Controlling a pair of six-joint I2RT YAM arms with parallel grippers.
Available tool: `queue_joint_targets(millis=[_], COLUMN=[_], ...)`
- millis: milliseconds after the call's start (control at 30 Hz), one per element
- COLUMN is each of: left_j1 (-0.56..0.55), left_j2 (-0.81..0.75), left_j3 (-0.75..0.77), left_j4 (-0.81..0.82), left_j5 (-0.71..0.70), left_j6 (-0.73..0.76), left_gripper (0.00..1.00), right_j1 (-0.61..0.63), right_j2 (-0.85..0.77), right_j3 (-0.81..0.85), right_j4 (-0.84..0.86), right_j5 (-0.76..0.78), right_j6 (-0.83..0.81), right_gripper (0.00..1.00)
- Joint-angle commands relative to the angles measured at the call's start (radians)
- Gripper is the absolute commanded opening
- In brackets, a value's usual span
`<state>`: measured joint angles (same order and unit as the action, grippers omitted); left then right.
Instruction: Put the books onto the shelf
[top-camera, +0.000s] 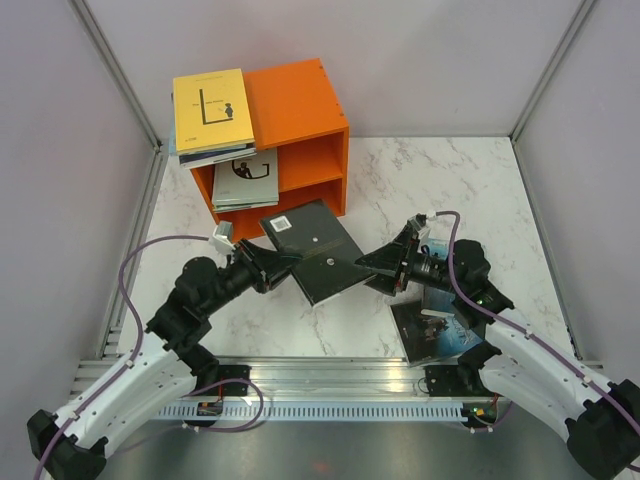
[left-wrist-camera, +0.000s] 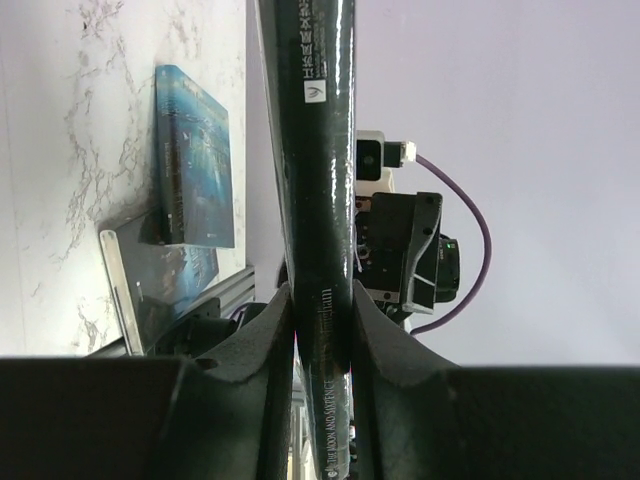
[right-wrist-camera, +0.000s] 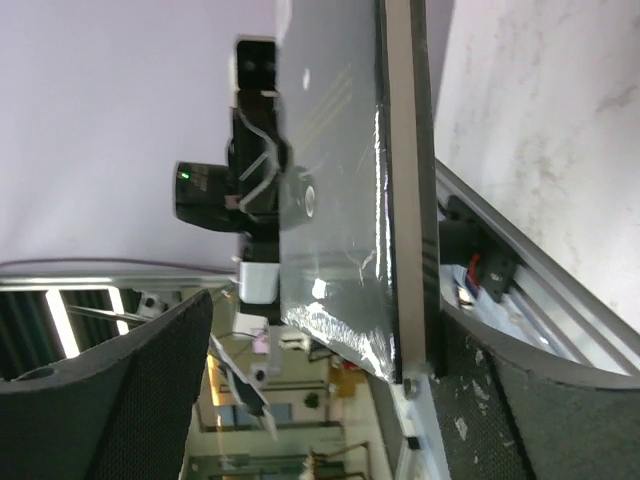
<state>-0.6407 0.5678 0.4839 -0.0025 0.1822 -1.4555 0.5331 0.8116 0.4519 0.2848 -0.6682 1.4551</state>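
Left gripper, overhead view: closed on the near-left edge of the black book, holding it off the surface just in front of the shelf.
Right gripper, overhead view: at the book's opposite edge, jaws spread, not gripping.
Shelf, overhead view: a yellow book tops a stack on its roof. A grey-white book juts from the open front, from the upper compartment.
Teal-blue book, overhead view: lies flat on the surface beside the right arm, not yet shelved.
Black book, left wrist view: seen edge-on, with the spine pinched between both fingers. It runs straight out with no sag.
Black book, right wrist view: its glossy cover stands between widely parted fingers, with a clear gap on one side.
Handling: probably light and fairly stiff for a thin paperback, but the slick cover could slide or pivot in a one-edge pinch.
Where to hold: deep over the spine edge, or with a second grip on the far edge to steady it while it goes into a compartment.
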Motion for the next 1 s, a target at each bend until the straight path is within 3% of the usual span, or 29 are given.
queue_joint_targets(millis=[0, 67, 100, 200, 367, 400, 467, 567, 667, 700, 767, 800, 967], left_j1=[0.003, 0.003, 0.003, 0.003, 0.003, 0.003, 0.003, 0.004, 0.004, 0.004, 0.004, 0.004, 0.006], left_j2=[-0.016, -0.020, -0.022, -0.025, 0.020, 0.044, 0.066, 0.104, 0.133, 0.138, 0.135, 0.130, 0.080], left_j3=[0.007, 0.002, 0.001, -0.005, 0.016, 0.027, 0.076, 0.180, 0.304, 0.335, 0.411, 0.435, 0.567], left_j4=[0.200, 0.200, 0.199, 0.199, 0.180, 0.155, 0.107, -0.054, -0.259, -0.322, -0.456, -0.488, -0.519], left_j5=[0.002, 0.005, 0.003, 0.013, 0.086, 0.100, 0.128, 0.132, 0.091, 0.074, 0.022, 0.005, -0.013], left_j6=[-0.066, -0.066, -0.069, -0.069, -0.051, -0.042, 0.004, 0.102, 0.203, 0.224, 0.276, 0.293, 0.305], left_gripper=[0.02, 0.02, 0.02, 0.02, 0.02, 0.02, 0.02, 0.04, 0.28, 0.52, 0.74, 0.90, 0.90], right_j1=[0.005, 0.007, 0.007, 0.010, 0.015, 0.015, 0.015, 0.015, 0.015, 0.015, 0.015, 0.015, 0.015], right_j2=[-0.012, -0.002, 0.000, 0.004, 0.026, 0.027, 0.029, 0.014, 0.000, 0.000, 0.012, 0.018, 0.087], right_j3=[0.010, 0.014, 0.016, 0.021, 0.021, 0.022, 0.030, 0.045, 0.050, 0.051, 0.057, 0.060, 0.099], right_j4=[0.152, 0.177, 0.185, 0.204, 0.244, 0.244, 0.232, 0.180, 0.142, 0.142, 0.148, 0.155, 0.220], right_j5=[0.048, 0.048, 0.048, 0.047, 0.025, 0.022, 0.016, 0.018, 0.028, 0.033, 0.039, 0.039, 0.042], right_j6=[0.077, 0.083, 0.088, 0.094, 0.088, 0.083, 0.067, 0.038, 0.013, 0.014, 0.016, 0.016, 0.036], right_gripper=[0.83, 0.72, 0.60, 0.46, 0.29, 0.16, 0.00, 0.00, 0.00, 0.00, 0.00, 0.00, 0.00])
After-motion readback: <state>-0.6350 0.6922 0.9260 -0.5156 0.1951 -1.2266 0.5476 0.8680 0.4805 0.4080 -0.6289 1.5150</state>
